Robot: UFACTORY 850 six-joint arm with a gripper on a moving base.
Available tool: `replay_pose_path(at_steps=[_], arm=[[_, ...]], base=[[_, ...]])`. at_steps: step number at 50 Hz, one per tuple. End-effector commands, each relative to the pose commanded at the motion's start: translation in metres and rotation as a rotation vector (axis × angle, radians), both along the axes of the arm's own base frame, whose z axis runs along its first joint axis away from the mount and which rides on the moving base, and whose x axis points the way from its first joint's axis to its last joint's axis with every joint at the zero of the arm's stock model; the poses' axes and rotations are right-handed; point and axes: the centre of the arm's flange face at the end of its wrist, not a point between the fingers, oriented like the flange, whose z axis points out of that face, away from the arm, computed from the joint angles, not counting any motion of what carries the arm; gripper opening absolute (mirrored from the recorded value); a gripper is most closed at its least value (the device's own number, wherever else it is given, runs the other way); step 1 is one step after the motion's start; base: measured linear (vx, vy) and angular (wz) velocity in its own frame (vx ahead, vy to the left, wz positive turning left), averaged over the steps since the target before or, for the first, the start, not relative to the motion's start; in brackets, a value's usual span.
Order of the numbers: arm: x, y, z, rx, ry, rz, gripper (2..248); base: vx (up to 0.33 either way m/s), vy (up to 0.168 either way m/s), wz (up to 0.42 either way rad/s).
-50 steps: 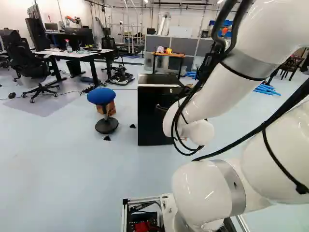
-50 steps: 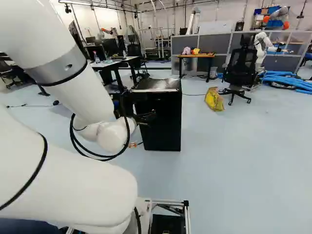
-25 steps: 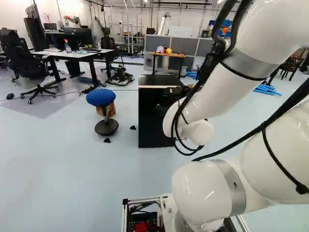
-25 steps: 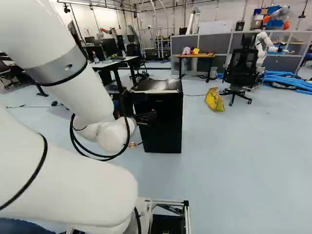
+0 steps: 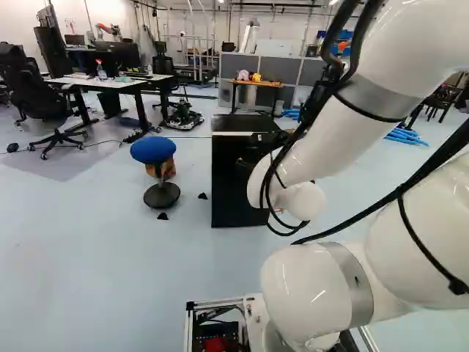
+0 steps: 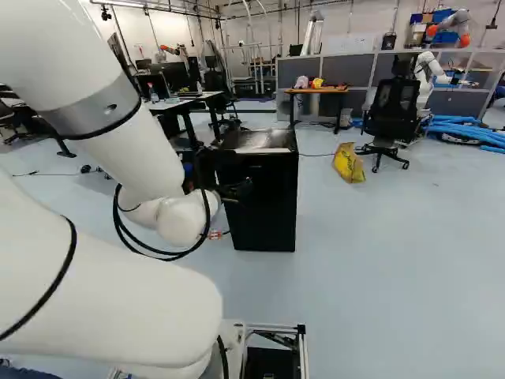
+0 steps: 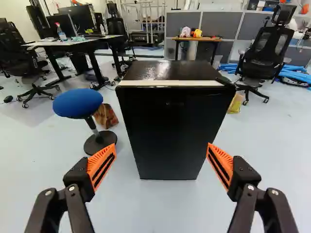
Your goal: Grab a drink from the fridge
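We see the black mini fridge (image 7: pixel 167 133) standing upright on the pale floor (image 7: pixel 146 208), straight ahead of our gripper (image 6: pixel 235 189), with the blue-seated stool (image 7: pixel 77 103) near it. Its glossy top catches the light, and a pale strip (image 7: pixel 170 83) runs along the top's front edge. The smooth door looks closed, though the dark front makes us less than certain. In the wrist view, our gripper (image 7: pixel 162 146) has its fingers spread wide and released, the orange pads (image 7: pixel 101 165) well apart, with only air between them and the fridge beyond.
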Motion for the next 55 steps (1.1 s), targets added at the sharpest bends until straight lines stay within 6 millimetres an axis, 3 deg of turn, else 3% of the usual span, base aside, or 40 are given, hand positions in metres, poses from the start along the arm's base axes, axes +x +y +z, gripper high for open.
replay_pose_path(at_steps=[55], arm=[[0.0,0.0,0.0,0.0,0.0,0.0,247]], base=[[0.043,0.039,-0.009]])
